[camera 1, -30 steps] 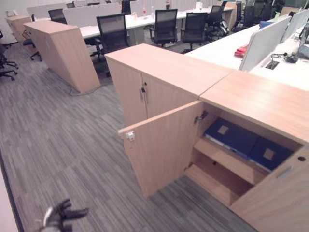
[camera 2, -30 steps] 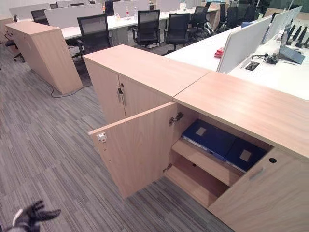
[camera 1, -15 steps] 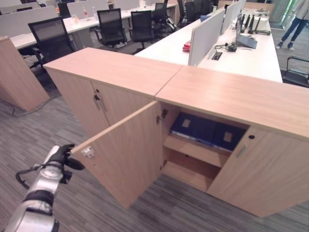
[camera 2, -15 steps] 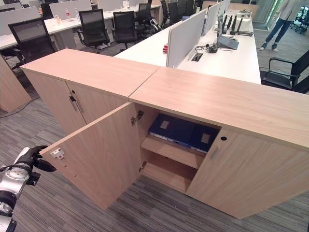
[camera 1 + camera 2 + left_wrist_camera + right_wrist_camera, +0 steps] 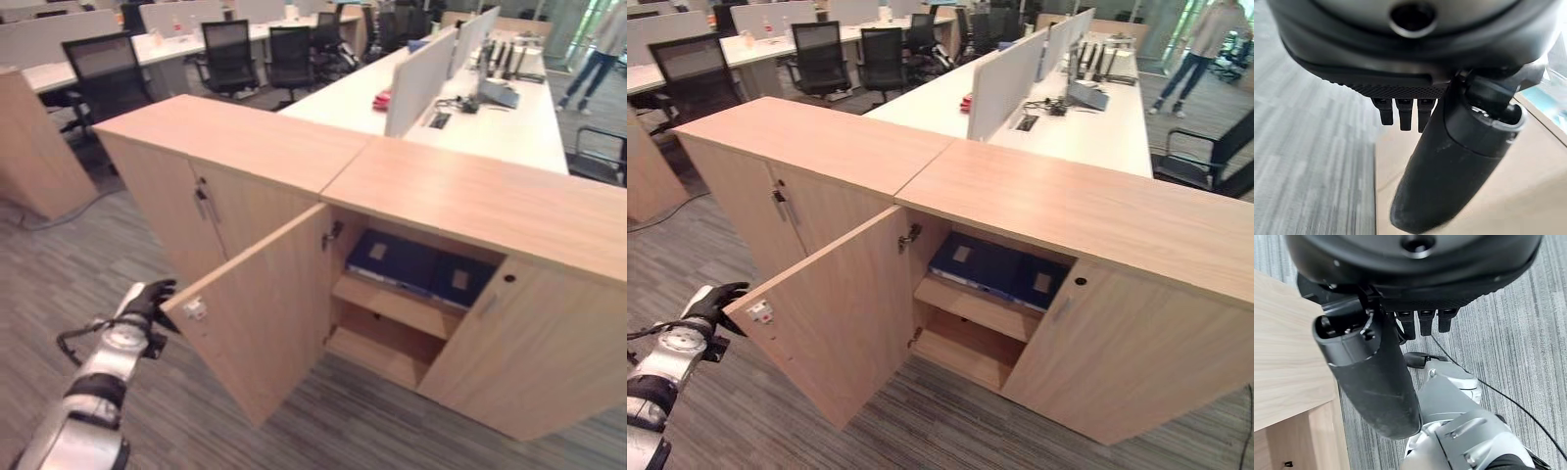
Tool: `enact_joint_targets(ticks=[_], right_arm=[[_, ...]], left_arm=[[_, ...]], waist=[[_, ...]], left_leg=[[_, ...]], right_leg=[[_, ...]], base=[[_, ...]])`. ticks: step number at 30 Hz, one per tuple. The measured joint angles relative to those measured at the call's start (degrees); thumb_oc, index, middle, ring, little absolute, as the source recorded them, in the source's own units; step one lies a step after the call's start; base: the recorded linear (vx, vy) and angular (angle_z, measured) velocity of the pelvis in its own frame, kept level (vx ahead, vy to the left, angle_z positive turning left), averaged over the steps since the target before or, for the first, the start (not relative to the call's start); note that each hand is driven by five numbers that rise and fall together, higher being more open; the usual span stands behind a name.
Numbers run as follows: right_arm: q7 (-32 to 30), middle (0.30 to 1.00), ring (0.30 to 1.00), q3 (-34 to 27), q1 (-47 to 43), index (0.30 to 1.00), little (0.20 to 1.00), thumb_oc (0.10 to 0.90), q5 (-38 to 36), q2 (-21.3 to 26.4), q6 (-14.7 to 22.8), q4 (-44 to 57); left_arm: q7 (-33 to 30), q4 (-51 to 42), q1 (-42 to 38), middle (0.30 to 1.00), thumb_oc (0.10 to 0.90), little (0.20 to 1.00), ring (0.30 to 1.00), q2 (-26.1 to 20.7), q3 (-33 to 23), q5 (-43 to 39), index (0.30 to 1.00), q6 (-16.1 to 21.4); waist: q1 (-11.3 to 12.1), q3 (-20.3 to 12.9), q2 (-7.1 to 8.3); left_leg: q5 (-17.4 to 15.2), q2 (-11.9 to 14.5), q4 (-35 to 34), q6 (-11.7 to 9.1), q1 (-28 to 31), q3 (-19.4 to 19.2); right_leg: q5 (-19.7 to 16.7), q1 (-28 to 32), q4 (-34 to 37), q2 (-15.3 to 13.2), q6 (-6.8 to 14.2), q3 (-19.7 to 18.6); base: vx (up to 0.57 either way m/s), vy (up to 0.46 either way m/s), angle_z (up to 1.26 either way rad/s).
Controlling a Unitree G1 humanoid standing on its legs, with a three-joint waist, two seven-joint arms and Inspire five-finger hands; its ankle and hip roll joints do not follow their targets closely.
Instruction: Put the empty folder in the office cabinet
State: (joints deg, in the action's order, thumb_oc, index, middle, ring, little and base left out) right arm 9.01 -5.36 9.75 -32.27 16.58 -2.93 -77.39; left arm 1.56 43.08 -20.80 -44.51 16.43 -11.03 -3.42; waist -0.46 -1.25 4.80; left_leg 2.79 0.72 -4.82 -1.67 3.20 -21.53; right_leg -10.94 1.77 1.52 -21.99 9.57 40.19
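Touching flat wooden door [image 5: 265, 313]: left hand [image 5: 149, 300]

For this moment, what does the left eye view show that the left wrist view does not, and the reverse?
The left eye view alone shows the cabinet's open compartment with blue folders lying flat on its upper shelf, the closed door beside it, the desks and office chairs behind.

The left wrist view alone shows, close up, the left hand with its thumb lying across the wood surface and its fingers pointing away.

Both show the left hand at the free edge of the open door, and the grey carpet.
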Motion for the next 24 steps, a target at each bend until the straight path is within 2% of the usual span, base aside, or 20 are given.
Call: enact_joint_targets(ticks=[2, 3, 4, 5, 7, 8, 9, 10, 12, 15, 16, 21, 24], right_arm=[[0.1, 0.9, 0.9, -0.3, -0.6, 0.9, 0.9, 0.8, 0.0, -0.5, 0.0, 0.0], [0.3, 0.9, 0.9, -1.1, -0.6, 0.9, 0.9, 0.8, -0.1, -0.9, 0.0, 0.0], [0.3, 0.9, 0.9, -1.2, -0.7, 0.9, 0.9, 0.8, -0.5, -1.1, -0.1, -0.2], [0.6, 0.9, 0.9, -2.2, -0.9, 0.9, 0.9, 0.8, -0.5, -1.6, 0.0, -0.6], [0.8, 0.9, 0.9, -2.3, -1.3, 0.9, 0.9, 0.8, -0.6, -2.3, 0.1, -0.3], [0.8, 0.9, 0.9, -2.3, -1.1, 0.9, 0.9, 0.8, -1.1, -3.4, 0.2, 0.5], [1.0, 0.9, 0.9, -2.6, -1.2, 0.9, 0.9, 0.8, -1.6, -3.9, 0.1, 0.2], [1.1, 0.9, 0.9, -2.6, -1.5, 0.9, 0.9, 0.8, -2.1, -4.8, 0.1, -0.9], [1.1, 0.9, 0.9, -2.5, -2.0, 0.9, 0.9, 0.8, -2.4, -4.7, 1.0, -1.9], [0.8, 0.9, 0.9, -2.1, -3.2, 0.9, 0.9, 0.8, -2.7, -4.7, 1.1, -1.9], [0.5, 0.9, 0.9, -1.9, -3.7, 0.9, 0.9, 0.8, -2.8, -4.7, 1.2, -1.7], [-0.6, 0.9, 0.9, 0.3, -4.3, 0.9, 0.9, 0.8, -4.1, -4.8, 1.7, -1.2], [-0.9, 0.9, 0.9, 0.4, -4.4, 0.9, 0.9, 0.8, -4.1, -4.8, 1.7, -1.6]], left_arm=[[0.7, -6.5, 2.6, 0.9, 0.8, 0.9, 0.9, -0.3, 0.4, 0.2, 0.9, -0.5], [1.5, -11.7, 5.0, 0.9, 0.8, 0.9, 0.9, -2.2, 1.1, 0.3, 0.9, -0.1], [3.6, -14.9, 6.6, 0.9, 0.8, 0.9, 0.9, -1.7, 1.4, -1.2, 0.9, -0.3], [6.5, -22.6, 11.0, 0.9, 0.8, 0.9, 0.9, -1.7, 1.8, -3.3, 0.9, -0.3], [9.7, -28.3, 13.7, 0.9, 0.8, 0.9, 0.9, 1.1, 2.4, -8.3, 0.9, -0.6], [10.2, -35.1, 16.8, 0.9, 0.8, 0.9, 0.9, 3.4, 1.9, -11.0, 0.9, -0.6], [10.7, -38.3, 17.8, 0.9, 0.8, 0.9, 0.9, 3.9, 3.3, -10.6, 0.9, -0.5], [13.7, -39.3, 18.2, 0.9, 0.8, 0.9, 0.9, 7.3, 7.1, -15.7, 0.9, -0.6], [14.1, -40.9, 18.2, 0.9, 0.8, 0.9, 0.9, 12.5, 10.4, -21.3, 0.9, -1.3], [15.4, -42.7, 16.5, 0.9, 0.8, 0.9, 0.9, 16.1, 14.7, -26.1, 0.9, -1.4], [16.2, -46.4, 14.3, 0.9, 0.8, 0.9, 0.9, 17.8, 17.2, -27.0, 0.9, -1.4], [15.2, -48.0, 10.1, 0.9, 0.8, 0.9, 0.9, 24.4, 17.9, -34.4, 0.9, -1.1], [15.0, -48.1, 9.9, 0.9, 0.8, 0.9, 0.9, 23.1, 18.1, -35.8, 0.9, -1.2]], waist=[[0.5, 0.4, 0.55], [0.7, 0.8, 0.76], [1.1, 0.9, 0.93], [1.2, 0.9, 1.12], [1.2, 1.1, 1.32], [1.1, 1.6, 1.6], [1.0, 2.0, 1.67], [1.0, 2.2, 1.78], [0.6, 2.6, 1.65], [-0.3, 2.7, 1.49], [-1.4, 2.7, 1.2], [-2.7, 2.5, 0.24], [-2.7, 2.5, -0.09]], left_leg=[[0.0, 0.0, 0.0, 0.0, 0.0, 0.1], [0.0, -0.1, 0.0, 0.0, 0.0, 0.3], [0.1, -0.3, 0.0, 0.1, 0.0, 0.8], [-0.1, -0.7, 0.0, 0.2, 0.0, 1.1], [-0.1, -0.9, 0.0, 0.3, 0.1, 1.1], [-0.1, -0.9, 0.0, 0.3, 0.4, 1.1], [-0.2, -1.0, 0.0, 0.3, 0.7, 1.2], [-0.4, -0.9, -0.1, 0.5, 0.9, 1.3], [-0.4, -1.0, -0.1, 0.5, 0.9, 1.4], [-0.4, -0.8, 0.0, 0.5, 0.9, 1.3], [-0.4, -0.7, 0.0, 0.5, 0.9, 1.4], [-0.5, -0.3, 0.0, 0.4, 1.0, 0.9], [-0.6, 0.1, 0.0, 0.2, 1.1, 0.3]], right_leg=[[-0.1, 0.1, 0.0, -0.1, 0.1, 0.1], [-0.1, 0.3, 0.0, -0.2, 0.1, 0.3], [0.1, 0.6, 0.0, -0.4, 0.3, 0.8], [0.1, 0.9, 0.1, -0.8, 0.7, 1.2], [0.0, 1.0, 0.1, -1.0, 0.8, 1.1], [-0.1, 1.3, 0.2, -1.0, 0.8, 1.1], [-0.1, 1.7, 0.3, -1.0, 0.8, 1.2], [-0.1, 2.0, 0.3, -0.9, 0.8, 1.3], [0.0, 2.0, 0.4, -1.0, 0.9, 1.2], [-0.1, 1.9, 0.5, -0.7, 0.7, 1.2], [-0.2, 2.0, 0.7, -0.6, 0.7, 1.2], [-0.2, 1.9, 1.2, 0.0, 0.6, 1.0], [-0.2, 1.9, 1.5, 0.7, 0.5, 0.8]], base=[[0.0, -0.006, 0.03], [0.0, -0.01, 0.13], [0.0, -0.01, 0.23], [0.0, -0.014, 0.17], [0.0, -0.015, 0.01], [0.0, 0.0, 0.0], [0.0, 0.0, 0.0], [-0.02, -0.037, 0.03], [-0.02, -0.032, -0.02], [-0.01, -0.021, -0.02], [-0.02, -0.039, -0.05], [-0.01, -0.022, -0.05], [0.0, -0.024, -0.09]])
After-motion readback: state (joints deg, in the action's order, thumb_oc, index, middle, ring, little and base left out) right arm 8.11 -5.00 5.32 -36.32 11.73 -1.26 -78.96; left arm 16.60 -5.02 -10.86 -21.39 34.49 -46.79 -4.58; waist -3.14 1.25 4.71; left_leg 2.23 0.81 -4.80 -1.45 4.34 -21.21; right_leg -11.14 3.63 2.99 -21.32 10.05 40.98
